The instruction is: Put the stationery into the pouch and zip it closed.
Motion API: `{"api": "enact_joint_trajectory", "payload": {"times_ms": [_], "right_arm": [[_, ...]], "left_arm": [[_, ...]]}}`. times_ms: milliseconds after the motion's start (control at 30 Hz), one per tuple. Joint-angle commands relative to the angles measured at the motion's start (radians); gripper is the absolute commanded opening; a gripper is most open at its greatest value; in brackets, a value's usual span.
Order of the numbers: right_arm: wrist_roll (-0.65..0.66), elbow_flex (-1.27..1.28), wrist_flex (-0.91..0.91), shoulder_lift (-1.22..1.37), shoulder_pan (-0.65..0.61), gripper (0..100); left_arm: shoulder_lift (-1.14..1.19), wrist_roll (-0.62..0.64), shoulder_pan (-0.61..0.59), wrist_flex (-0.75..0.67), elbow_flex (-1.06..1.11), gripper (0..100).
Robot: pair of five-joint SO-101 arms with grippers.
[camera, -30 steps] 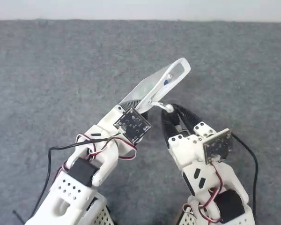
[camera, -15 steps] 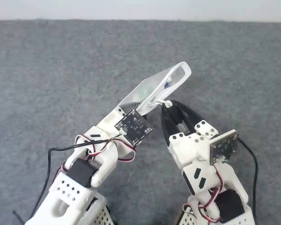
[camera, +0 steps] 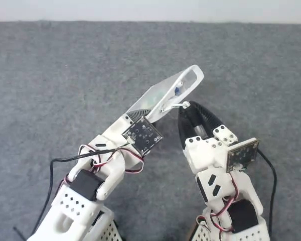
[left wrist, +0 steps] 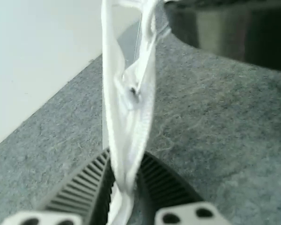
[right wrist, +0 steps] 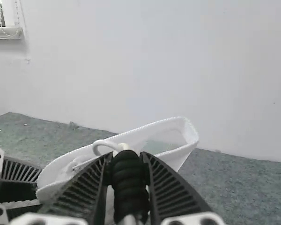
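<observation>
A white translucent pouch (camera: 165, 93) hangs above the grey carpet, slanting up to the right. My left gripper (camera: 138, 113) is shut on its lower end, and the left wrist view has the pouch (left wrist: 129, 93) pinched edge-on between the ribbed fingers (left wrist: 84, 187). A small blue item (camera: 177, 90) shows through the pouch wall. My right gripper (camera: 186, 108) sits against the pouch's top edge, shut on the zip pull; its white cord loop (camera: 176, 105) sticks out at the tips. In the right wrist view the loop (right wrist: 103, 146) lies just ahead of the gripper (right wrist: 124, 157), with the pouch (right wrist: 164, 138) behind it.
Grey carpet (camera: 65, 75) covers the table around both arms, with a pale wall (camera: 150, 10) along the far edge. A black cable (camera: 52, 175) trails beside the left arm's base.
My right gripper has slid up and right along the pouch's top edge, taking the white loop with it. The left arm has held the pouch almost still.
</observation>
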Motion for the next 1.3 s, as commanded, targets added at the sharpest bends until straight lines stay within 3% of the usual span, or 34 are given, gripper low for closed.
{"api": "enact_joint_trajectory", "payload": {"times_ms": [0,467,1267], "right_arm": [[-0.005,-0.026,-0.047,-0.005,0.062,0.6],[0.046,-0.094,-0.050,0.013,0.110,0.6],[0.052,-0.482,-0.047,0.544,0.165,0.6]], "left_arm": [[-0.003,-0.011,-0.044,0.034,0.005,1],[-0.003,-0.029,-0.040,0.035,0.018,1],[-0.003,-0.031,-0.046,0.038,0.019,1]]}}
